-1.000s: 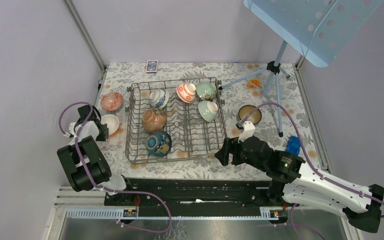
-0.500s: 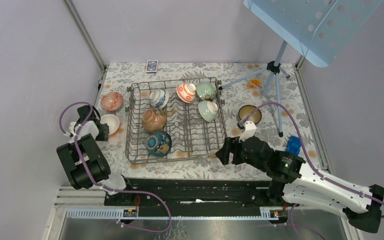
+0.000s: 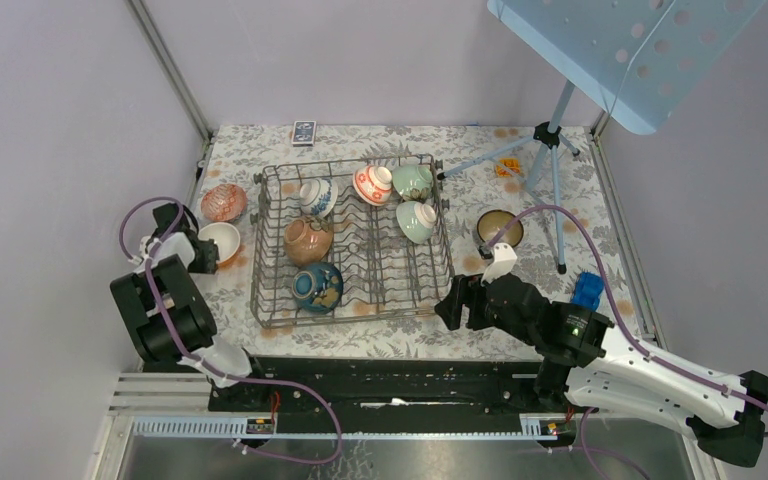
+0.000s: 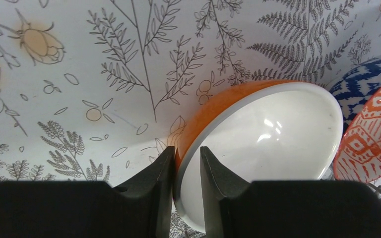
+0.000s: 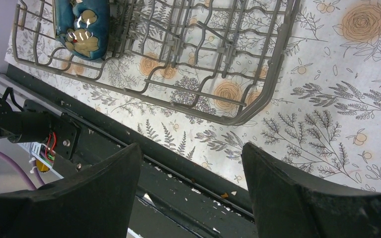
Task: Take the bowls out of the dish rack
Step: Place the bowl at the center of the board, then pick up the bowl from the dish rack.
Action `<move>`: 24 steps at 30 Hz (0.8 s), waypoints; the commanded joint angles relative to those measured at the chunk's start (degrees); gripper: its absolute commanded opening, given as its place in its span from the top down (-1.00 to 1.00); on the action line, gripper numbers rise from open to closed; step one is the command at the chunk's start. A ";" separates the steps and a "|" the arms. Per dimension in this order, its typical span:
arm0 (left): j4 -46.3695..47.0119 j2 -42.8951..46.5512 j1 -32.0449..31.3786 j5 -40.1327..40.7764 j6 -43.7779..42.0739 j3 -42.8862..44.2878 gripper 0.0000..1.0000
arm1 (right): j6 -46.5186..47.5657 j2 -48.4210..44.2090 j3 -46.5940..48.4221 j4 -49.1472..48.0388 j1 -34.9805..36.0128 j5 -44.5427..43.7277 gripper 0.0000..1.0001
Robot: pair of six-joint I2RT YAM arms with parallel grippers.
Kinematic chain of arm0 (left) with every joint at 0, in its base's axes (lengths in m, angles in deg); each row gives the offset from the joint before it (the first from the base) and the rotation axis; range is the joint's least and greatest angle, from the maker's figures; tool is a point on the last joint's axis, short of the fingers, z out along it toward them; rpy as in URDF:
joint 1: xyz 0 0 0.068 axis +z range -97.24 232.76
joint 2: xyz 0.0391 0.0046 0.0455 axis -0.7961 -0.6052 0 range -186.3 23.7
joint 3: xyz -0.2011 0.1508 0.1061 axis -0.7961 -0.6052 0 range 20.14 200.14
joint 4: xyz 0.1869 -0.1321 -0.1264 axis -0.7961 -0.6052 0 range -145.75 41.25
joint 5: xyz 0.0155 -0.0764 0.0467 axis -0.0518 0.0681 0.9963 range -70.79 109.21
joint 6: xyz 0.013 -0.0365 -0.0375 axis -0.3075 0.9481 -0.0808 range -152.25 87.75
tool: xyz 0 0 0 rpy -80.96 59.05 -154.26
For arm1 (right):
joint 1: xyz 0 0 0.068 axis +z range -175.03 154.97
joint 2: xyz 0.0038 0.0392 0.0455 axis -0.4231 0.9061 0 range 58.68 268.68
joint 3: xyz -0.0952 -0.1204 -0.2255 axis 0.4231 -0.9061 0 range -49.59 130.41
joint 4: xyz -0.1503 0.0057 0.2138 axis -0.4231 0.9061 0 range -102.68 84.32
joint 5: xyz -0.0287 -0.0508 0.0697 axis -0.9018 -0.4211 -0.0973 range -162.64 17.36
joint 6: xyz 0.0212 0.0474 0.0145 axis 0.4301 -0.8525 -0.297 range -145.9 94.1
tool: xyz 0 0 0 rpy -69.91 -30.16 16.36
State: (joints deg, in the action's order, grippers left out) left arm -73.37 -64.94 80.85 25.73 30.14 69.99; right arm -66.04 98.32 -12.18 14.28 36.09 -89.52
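Letting go of the rim of a tilted orange bowl (image 4: 258, 139) with the left gripper (image 4: 186, 151), one finger inside and one outside, just left of the dish rack (image 3: 380, 262). Near the rack's far left corner, a red patterned bowl (image 3: 224, 203). Inside the rack: blue-and-white bowl (image 3: 317, 196), brown bowl (image 3: 308, 240), dark blue bowl (image 3: 317, 286), red-and-white bowl (image 3: 372, 185), two pale green bowls (image 3: 412, 182). Holding the right gripper (image 5: 191, 168) spread wide, gripping nothing, off the rack's near right corner. Right of the rack, a tan bowl (image 3: 500, 229).
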 commanded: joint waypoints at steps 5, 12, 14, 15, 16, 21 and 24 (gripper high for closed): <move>0.07 2.43 0.35 0.05 -0.91 1.40 0.15 | -1.00 -1.03 0.47 1.72 -0.04 -2.94 -0.62; -8.28 13.32 0.16 4.85 -0.85 2.78 -0.58 | -0.31 -0.57 1.90 3.76 -0.06 -5.92 -0.70; -10.19 16.92 -0.61 6.36 -1.91 5.07 -0.69 | 0.52 0.46 3.05 4.27 -0.04 -6.23 -0.72; -11.49 18.53 -1.81 7.34 -2.46 6.47 -0.73 | 1.11 1.01 4.00 4.49 0.00 -6.35 -0.73; -11.90 19.98 -3.42 8.45 -2.98 7.85 -0.75 | 1.75 1.59 4.76 4.56 -0.03 -6.51 -0.74; -9.02 24.49 -23.63 16.40 -8.93 14.67 -0.90 | 4.62 4.72 10.07 5.83 -0.04 -10.14 -0.77; -8.26 22.75 -41.33 23.70 -16.94 21.96 -0.95 | 6.66 6.68 14.33 7.23 -0.11 -15.40 -0.79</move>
State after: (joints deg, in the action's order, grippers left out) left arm -84.43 -41.78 56.66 39.81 23.47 83.76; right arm -62.94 103.39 -4.31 19.92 36.07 -96.49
